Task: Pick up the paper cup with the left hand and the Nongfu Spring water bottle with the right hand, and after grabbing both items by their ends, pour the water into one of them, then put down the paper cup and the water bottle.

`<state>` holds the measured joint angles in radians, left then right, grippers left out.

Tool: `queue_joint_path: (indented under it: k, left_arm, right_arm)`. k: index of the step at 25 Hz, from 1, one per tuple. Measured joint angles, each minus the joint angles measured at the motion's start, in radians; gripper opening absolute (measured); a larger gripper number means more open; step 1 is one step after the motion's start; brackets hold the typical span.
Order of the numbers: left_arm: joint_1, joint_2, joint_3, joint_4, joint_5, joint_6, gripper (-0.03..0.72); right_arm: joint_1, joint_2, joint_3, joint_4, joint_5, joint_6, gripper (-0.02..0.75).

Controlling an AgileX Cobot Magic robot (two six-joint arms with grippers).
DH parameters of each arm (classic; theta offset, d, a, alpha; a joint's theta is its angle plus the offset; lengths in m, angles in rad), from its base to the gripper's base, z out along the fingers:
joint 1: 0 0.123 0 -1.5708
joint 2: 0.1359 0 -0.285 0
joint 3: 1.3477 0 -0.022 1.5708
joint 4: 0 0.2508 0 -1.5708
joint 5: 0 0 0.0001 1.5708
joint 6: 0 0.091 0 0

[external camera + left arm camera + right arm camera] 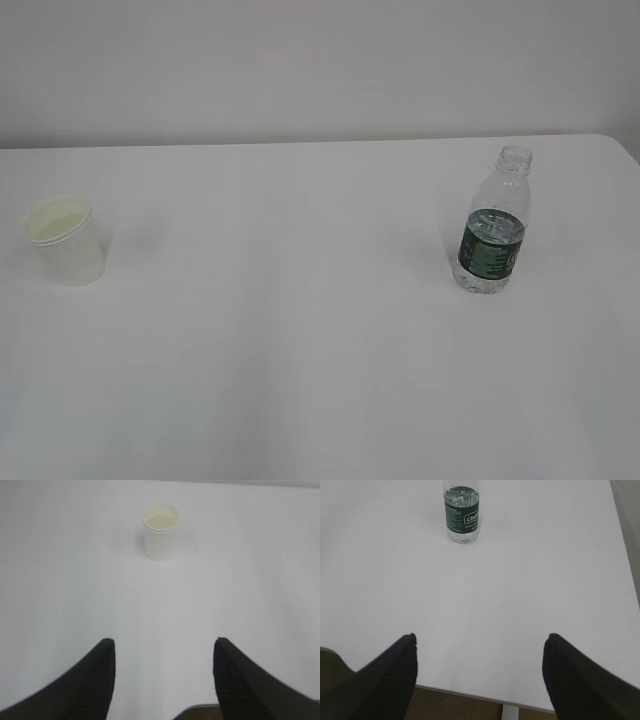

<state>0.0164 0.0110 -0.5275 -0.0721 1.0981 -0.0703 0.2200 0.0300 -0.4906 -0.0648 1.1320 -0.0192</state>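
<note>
Your paper cup (pixel 65 240) stands upright far left on table (pixel 300 330), contents unclear; Nongfu Spring water bottle (pixel 493 225), capless, w/ water (pixel 485 278) low inside, stands right. Left gripper (pixel 164 652) & right gripper (pixel 479 650) both spread, empty, well short of each.

I count one paper cup (pixel 65 240) standing on my one white table (pixel 300 330), and one Nongfu Spring water bottle (pixel 493 222) standing on it too. That makes two containers in all. Of my own tools I see two: the left gripper (pixel 164 652) and the right gripper (pixel 479 647).
</note>
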Motion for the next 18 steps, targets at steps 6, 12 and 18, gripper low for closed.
queue_joint_path:
  k: [6, 12, 18]
  left_arm:
    - [0.006, -0.008, 0.001, 0.001, -0.002, 0.000, 0.442]
    - [0.006, -0.008, 0.001, 0.001, -0.002, 0.000, 0.442]
    - [0.006, -0.008, 0.001, 0.001, -0.002, 0.000, 0.442]
  right_arm:
    - [0.000, -0.040, 0.000, -0.004, 0.001, 0.000, 0.591]
    - [0.000, -0.047, 0.000, -0.004, 0.001, 0.000, 0.591]
    - [0.000, -0.047, 0.000, -0.004, 0.002, 0.000, 0.591]
